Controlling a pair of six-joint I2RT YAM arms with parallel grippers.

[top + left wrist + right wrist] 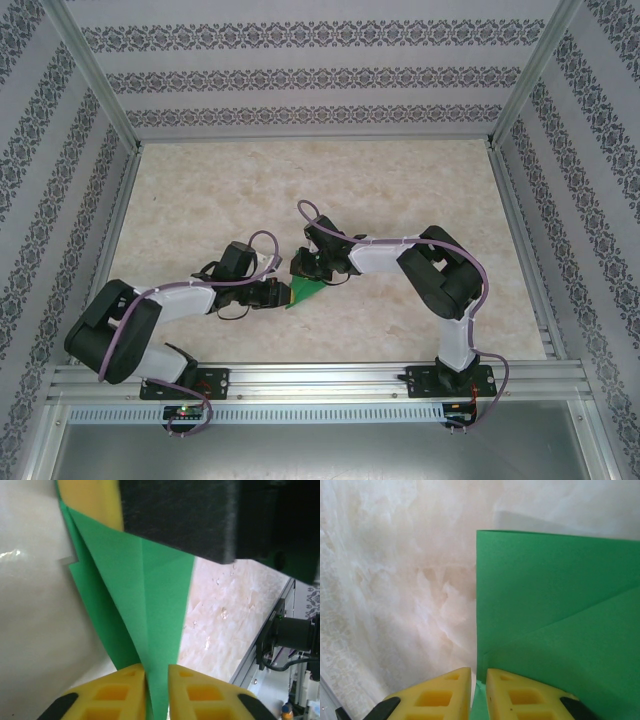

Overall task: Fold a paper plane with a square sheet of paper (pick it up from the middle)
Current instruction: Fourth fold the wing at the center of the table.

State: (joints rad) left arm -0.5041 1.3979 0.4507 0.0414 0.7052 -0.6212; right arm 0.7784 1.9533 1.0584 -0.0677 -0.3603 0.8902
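The green sheet of paper [306, 292], folded into layers with diagonal creases, hangs between the two grippers over the middle of the table. My left gripper [284, 293] comes in from the left and is slightly open around its narrow end [145, 595]; the paper runs up from between the yellow fingertips [120, 687]. My right gripper [305, 268] reaches in from the right and is slightly open at the paper's edge. In the right wrist view the paper [555, 605] spreads up and right from the gripper [479, 685]. The right gripper's yellow finger [95, 500] presses the paper's far end.
The marble-patterned tabletop [300, 190] stretches behind and to both sides. An aluminium rail [320, 378] runs along the near edge, carrying both arm bases. Patterned walls and metal posts [95, 75] close in the back and sides.
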